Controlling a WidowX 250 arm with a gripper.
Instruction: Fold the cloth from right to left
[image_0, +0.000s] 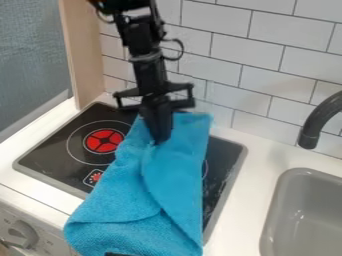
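Tool: the black metal-and-plastic tool (159, 141) points down into the upper part of the cloth, touching it; we cannot tell if it is open or closed, or if it pinches the fabric. We think it is there to take 1 layer for the fold.
Cloth: the sky-blue, soft terry cloth (177, 172) lies lengthwise over the black glass stove top (50, 147), its lower end passing the front edge. Creases run downward from near the tool, and 2 of them meet low in the cloth, so we judge the fold is begun but loose.
Burner: the round red burner (104, 141) is beside the cloth, uncovered.
Desk: the white, smooth desk (257, 167) carries the stove top and the grey rectangular sink (304, 215).
Next move: we should carry the layer leftward, low, so it does not bunch.
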